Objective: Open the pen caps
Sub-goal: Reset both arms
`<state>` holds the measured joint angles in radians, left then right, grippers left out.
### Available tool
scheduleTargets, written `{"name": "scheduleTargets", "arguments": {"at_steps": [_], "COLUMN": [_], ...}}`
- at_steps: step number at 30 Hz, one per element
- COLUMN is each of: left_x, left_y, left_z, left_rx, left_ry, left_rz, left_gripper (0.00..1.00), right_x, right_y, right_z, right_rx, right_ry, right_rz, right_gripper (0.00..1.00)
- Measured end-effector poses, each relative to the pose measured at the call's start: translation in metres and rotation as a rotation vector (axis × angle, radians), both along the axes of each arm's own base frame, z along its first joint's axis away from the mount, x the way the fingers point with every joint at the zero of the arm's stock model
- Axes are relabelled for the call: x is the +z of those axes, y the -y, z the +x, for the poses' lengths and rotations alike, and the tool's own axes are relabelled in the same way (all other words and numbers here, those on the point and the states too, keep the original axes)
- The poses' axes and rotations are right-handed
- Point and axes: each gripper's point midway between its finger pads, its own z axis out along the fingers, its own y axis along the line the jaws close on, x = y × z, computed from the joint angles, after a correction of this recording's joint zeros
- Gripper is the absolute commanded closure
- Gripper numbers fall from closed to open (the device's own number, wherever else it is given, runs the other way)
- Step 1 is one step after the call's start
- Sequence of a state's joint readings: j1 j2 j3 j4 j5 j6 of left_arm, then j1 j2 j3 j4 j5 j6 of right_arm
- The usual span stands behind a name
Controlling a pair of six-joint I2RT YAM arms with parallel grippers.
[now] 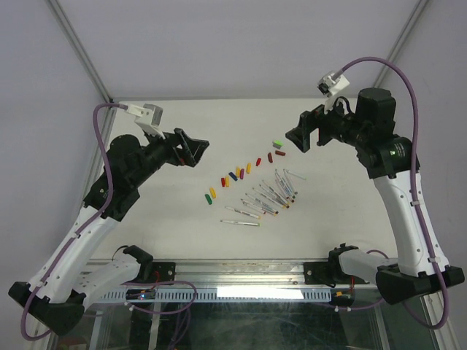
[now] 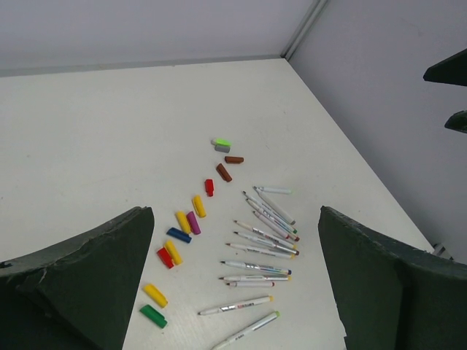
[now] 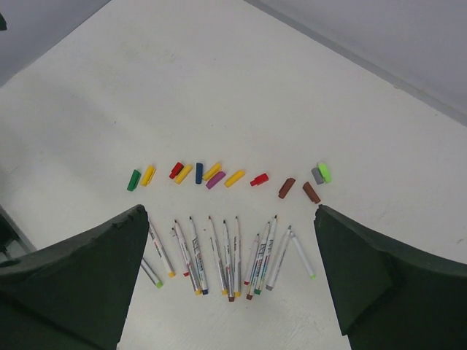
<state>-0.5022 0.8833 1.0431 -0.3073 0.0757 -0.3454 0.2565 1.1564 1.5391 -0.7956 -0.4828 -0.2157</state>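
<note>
Several pen caps lie in a loose row on the white table: green [image 3: 133, 180], yellow [image 3: 234, 178], blue [image 3: 198, 173], purple [image 3: 215, 180], red [image 3: 259, 179], dark red [image 3: 286, 188] and a grey and light-green pair [image 3: 321, 173]. The row runs diagonally in the top view [image 1: 241, 173] and in the left wrist view [image 2: 193, 222]. Uncapped white-grey pen barrels [image 3: 230, 255] lie fanned beside them, also in the top view [image 1: 266, 198]. My left gripper [image 1: 191, 148] is open and empty, raised left of the row. My right gripper [image 1: 298, 136] is open and empty, raised right of it.
The white table [image 1: 175, 226] meets grey walls at the back and sides, with a metal corner post at the back right [image 2: 303, 30]. A metal rail [image 1: 241, 271] runs along the near edge by the arm bases.
</note>
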Motion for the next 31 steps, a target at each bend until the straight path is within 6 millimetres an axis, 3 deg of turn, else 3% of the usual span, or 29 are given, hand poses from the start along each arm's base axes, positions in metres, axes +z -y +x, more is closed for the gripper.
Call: {"name": "scheduleTargets", "arguments": {"at_steps": [7,16,31], "left_x": [0.003,0.029,0.026], "left_y": [-0.002,-0.002,0.002], "left_z": [-0.004,-0.007,-0.006], "left_rx": [0.0,-0.008,-0.031], "left_ry": [0.001,0.05,0.039], "left_rz": [-0.002,-0.025,-0.021], "left_gripper": [0.01,0.01,0.01], "right_x": [0.013,0.039,0.04], "right_y": [0.007,0.013,0.019], "right_z": [0.008,0.009,0.011], "right_rx": [-0.12,-0.159,-0.167], "right_ry": [-0.013,0.038,0.058], "right_rz": [0.083,0.11,0.085], "right_gripper": [0.01,0.01,0.01]}}
